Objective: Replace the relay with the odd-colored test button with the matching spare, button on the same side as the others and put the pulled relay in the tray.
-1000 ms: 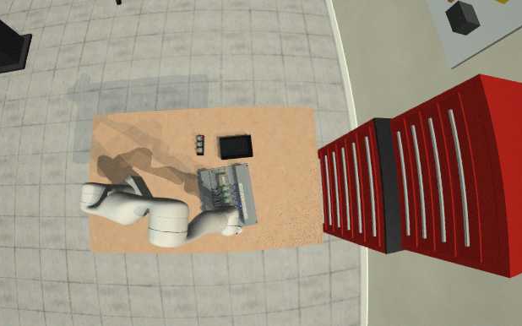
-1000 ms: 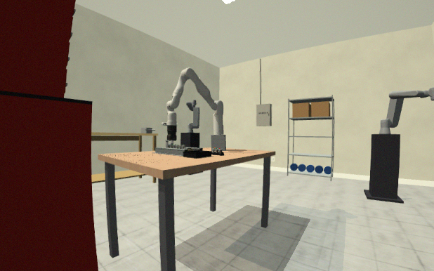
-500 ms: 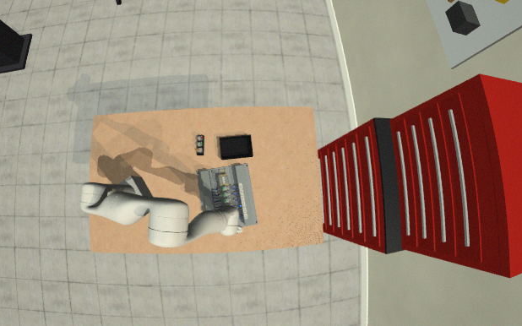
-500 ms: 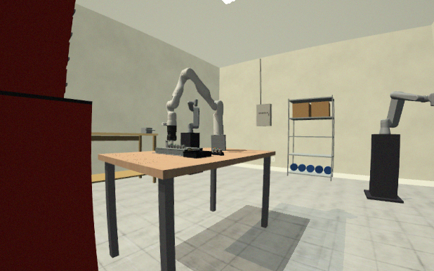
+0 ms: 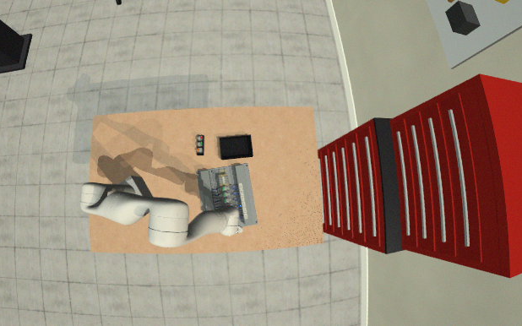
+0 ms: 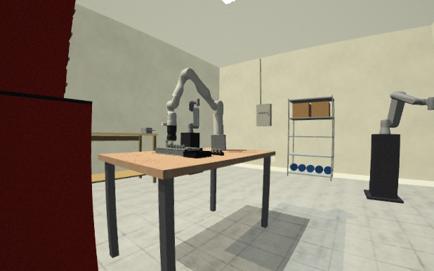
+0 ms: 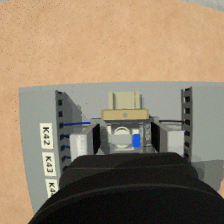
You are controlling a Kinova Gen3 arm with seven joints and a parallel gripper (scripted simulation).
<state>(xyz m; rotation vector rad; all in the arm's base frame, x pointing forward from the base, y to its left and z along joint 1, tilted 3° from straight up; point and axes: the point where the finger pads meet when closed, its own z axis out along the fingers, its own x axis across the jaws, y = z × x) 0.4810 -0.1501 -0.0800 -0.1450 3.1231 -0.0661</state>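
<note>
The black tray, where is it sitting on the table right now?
In the top view the black tray lies just above the relay rack, right of the three spare relays.

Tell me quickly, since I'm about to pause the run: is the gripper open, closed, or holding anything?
Gripper: open, holding nothing; its fingers straddle the blue-button relay in the rack.

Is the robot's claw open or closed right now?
Open. In the wrist view the gripper has its dark fingers spread either side of a relay with a blue button, gripping nothing.
</note>
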